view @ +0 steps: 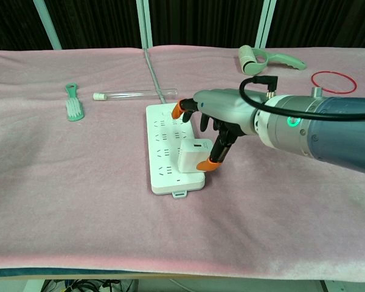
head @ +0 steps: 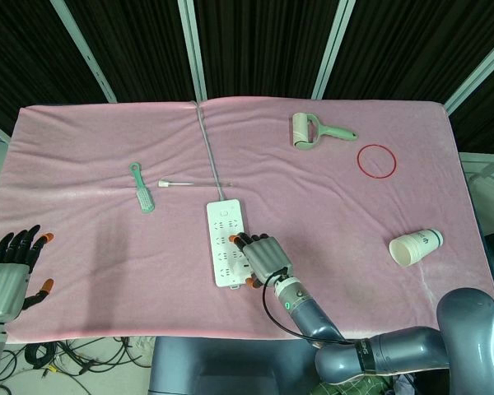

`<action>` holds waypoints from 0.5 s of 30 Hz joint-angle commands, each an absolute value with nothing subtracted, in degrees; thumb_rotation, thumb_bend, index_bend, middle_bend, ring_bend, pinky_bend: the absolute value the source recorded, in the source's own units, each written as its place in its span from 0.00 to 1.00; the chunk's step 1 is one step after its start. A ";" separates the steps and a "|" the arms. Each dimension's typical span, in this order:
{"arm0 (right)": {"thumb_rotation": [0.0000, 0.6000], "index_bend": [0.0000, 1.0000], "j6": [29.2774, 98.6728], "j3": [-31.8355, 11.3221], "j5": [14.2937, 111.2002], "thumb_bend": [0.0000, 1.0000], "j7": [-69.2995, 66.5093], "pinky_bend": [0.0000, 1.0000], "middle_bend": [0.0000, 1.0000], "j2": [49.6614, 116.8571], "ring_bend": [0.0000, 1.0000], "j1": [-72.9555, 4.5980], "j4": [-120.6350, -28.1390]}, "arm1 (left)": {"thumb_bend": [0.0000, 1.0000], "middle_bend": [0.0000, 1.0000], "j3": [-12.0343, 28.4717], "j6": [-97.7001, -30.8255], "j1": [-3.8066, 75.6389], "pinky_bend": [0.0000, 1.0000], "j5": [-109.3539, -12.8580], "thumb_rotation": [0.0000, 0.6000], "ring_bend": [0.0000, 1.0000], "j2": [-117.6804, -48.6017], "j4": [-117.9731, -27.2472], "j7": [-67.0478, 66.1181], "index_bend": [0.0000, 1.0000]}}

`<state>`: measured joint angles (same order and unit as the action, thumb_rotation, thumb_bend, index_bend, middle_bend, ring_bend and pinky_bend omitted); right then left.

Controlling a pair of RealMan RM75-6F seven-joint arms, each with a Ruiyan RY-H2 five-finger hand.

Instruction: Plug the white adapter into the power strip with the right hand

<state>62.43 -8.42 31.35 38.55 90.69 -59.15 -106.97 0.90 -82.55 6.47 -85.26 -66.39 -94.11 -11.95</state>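
The white power strip [view: 163, 131] lies mid-table on the pink cloth, its grey cable running to the far edge. The white adapter [view: 190, 157] stands upright in a socket near the strip's near end. My right hand [view: 222, 115] hovers just right of and above it, fingers spread and lifted off; only the orange thumb tip sits by the adapter's right side. In the head view the near end of the strip [head: 223, 220] shows left of the right hand. My left hand [head: 12, 267] hangs off the table's left front corner, fingers apart, holding nothing.
A green brush [view: 74, 104] and a glass test tube [view: 131, 94] lie left of the strip. A lint roller [view: 255, 61] and a red ring [view: 333, 81] are at the far right. A paper cup [head: 414, 245] lies on its side to the right.
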 commanded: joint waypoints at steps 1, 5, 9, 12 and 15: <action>1.00 0.15 62.59 -8.44 32.52 0.13 37.49 0.26 0.15 88.89 0.26 -58.15 -108.46 | 0.30 0.00 0.89 -82.49 6.46 0.00 -85.18 1.00 0.00 -66.41 -94.17 -12.14 0.12; 1.00 0.17 62.31 -8.35 34.16 0.13 36.01 0.27 0.19 86.64 0.28 -57.13 -110.13 | 0.30 0.00 0.91 -82.48 6.43 0.00 -85.02 1.00 0.00 -66.42 -94.30 -12.37 0.12; 1.00 0.34 63.04 -8.53 37.06 0.22 34.18 0.36 0.35 84.29 0.41 -55.75 -111.95 | 0.30 0.00 0.98 -82.41 6.43 0.00 -84.79 1.00 0.00 -66.38 -94.42 -12.43 0.12; 1.00 0.47 63.86 -8.43 39.53 0.33 33.15 0.54 0.50 82.94 0.58 -54.71 -113.03 | 0.30 0.00 0.97 -82.28 6.46 0.00 -84.69 1.00 0.00 -66.33 -94.50 -12.49 0.12; 1.00 0.60 64.62 -8.25 41.14 0.40 32.53 0.69 0.65 81.94 0.73 -53.83 -114.01 | 0.30 0.00 0.98 -82.32 6.44 0.00 -84.69 1.00 0.00 -66.31 -94.58 -12.46 0.12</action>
